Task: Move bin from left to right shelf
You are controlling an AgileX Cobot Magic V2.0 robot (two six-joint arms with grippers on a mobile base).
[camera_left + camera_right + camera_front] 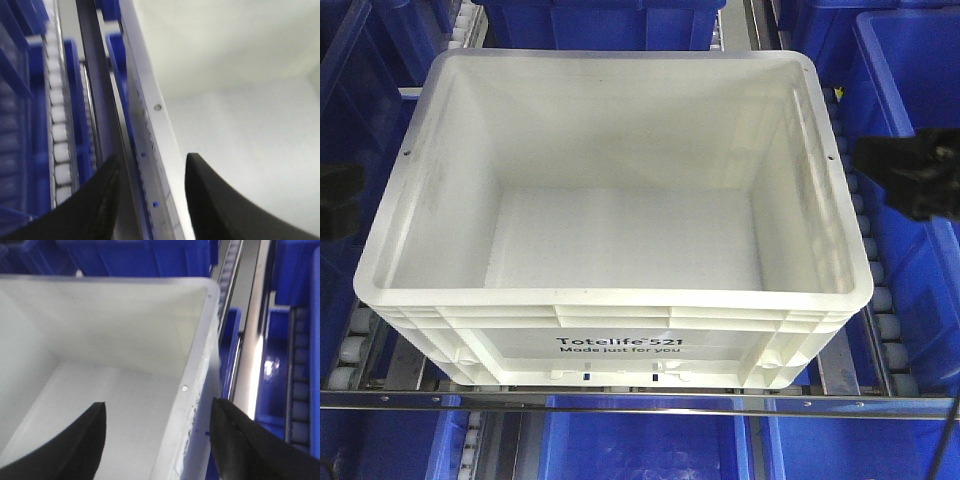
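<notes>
A large white bin [620, 215] marked "Totelife 521 Made just for you" sits empty on a roller shelf [360, 345] behind a metal front rail [640, 403], hemmed in by blue bins [910, 150] on every side. The robot's two arms flank it. The left gripper [338, 198] shows as a dark shape just off the bin's left rim, and the right gripper [910, 172] hangs just beside the right rim.

From the left wrist view, the left gripper [150, 200] is spread apart, its black fingers [100, 200] straddling the bin's left rim [157, 135], one finger outside above the rollers, the other over the interior; whether they touch the rim cannot be told.

The right wrist view shows the right gripper [157, 440] likewise released, fingers [82, 440] set wide to either side of the right wall [195, 380], which runs up between them toward the far corner.
</notes>
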